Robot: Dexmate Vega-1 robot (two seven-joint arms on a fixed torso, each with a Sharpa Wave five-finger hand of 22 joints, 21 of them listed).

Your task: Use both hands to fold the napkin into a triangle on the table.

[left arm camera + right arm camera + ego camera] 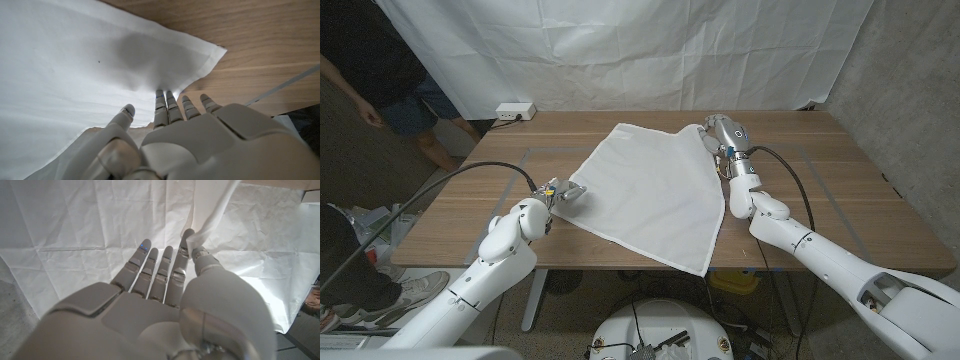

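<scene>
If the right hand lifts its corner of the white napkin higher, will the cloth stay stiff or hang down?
The napkin probably hangs limp: the corner pinched by the right hand already droops in soft folds in the right wrist view. It looks thin and light, so it may drag across the table unless the left hand, touching the opposite corner, anchors it.

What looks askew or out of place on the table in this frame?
The napkin lies skewed, and its near corner hangs over the table's front edge. The right hand pinches and lifts the far corner; the left hand touches the left corner. No spill or damage shows.
</scene>
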